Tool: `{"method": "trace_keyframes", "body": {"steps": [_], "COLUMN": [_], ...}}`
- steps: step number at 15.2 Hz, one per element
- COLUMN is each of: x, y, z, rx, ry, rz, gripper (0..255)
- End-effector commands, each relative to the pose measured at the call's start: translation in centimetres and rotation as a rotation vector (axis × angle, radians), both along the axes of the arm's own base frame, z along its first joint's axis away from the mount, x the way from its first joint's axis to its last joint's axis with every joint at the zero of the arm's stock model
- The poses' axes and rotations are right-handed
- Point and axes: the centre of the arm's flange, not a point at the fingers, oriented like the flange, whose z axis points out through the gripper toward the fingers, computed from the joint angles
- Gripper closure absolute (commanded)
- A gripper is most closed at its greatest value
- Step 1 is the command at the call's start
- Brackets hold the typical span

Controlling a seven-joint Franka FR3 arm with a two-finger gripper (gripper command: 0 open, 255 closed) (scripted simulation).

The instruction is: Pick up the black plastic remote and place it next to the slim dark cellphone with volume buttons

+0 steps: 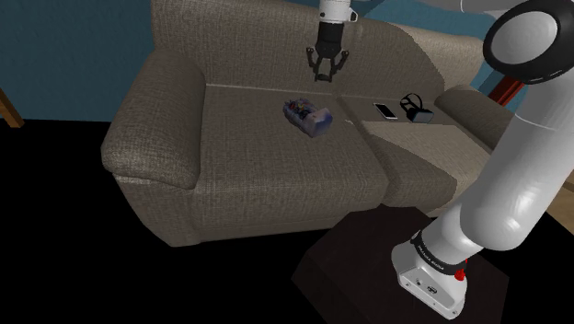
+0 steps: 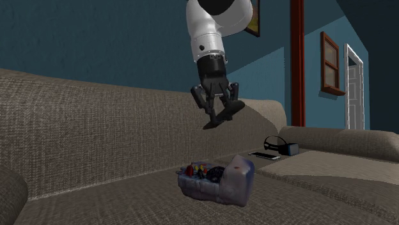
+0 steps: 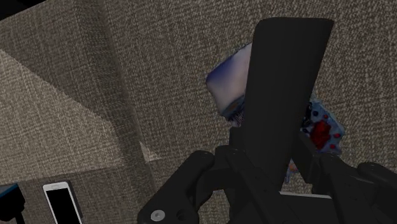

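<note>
**Carry the remote across and lay it flat beside the phone**

Nearest, on the seat of the brown-grey woven fabric sofa (image 1: 230, 156), lies a pale bluish lumpy object with coloured buttons (image 1: 306, 117). Farther, to the shoulder view's right, the slim white-edged cellphone with a black screen (image 1: 384, 111) lies flat on the next cushion, with a black headset-like thing (image 1: 416, 108) just beside it on its right. Farthest, before the backrest, the black two-finger hand (image 1: 327, 72) is clamped on the flat black remote (image 3: 286, 83), well above the seat. By my judgement the carry should pass right, clear of the bluish object. It should then descend onto bare cushion on the phone's near side, level, close but not touching, releasing only once the remote rests.
</note>
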Motion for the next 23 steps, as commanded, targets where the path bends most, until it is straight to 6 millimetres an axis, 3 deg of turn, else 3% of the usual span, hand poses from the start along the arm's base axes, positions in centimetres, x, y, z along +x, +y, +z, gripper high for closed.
{"method": "trace_keyframes", "body": {"steps": [1, 19, 23], "x": [-1.4, -13.4, -13.4], "y": [-2.3, -22.6, -22.6], "z": [-0.6, -5.6, -7.7], "rx": [0.000, 0.000, 0.000], "ry": [0.000, 0.000, 0.000], "rz": [0.001, 0.001, 0.001], "gripper": [255, 255, 255]}}
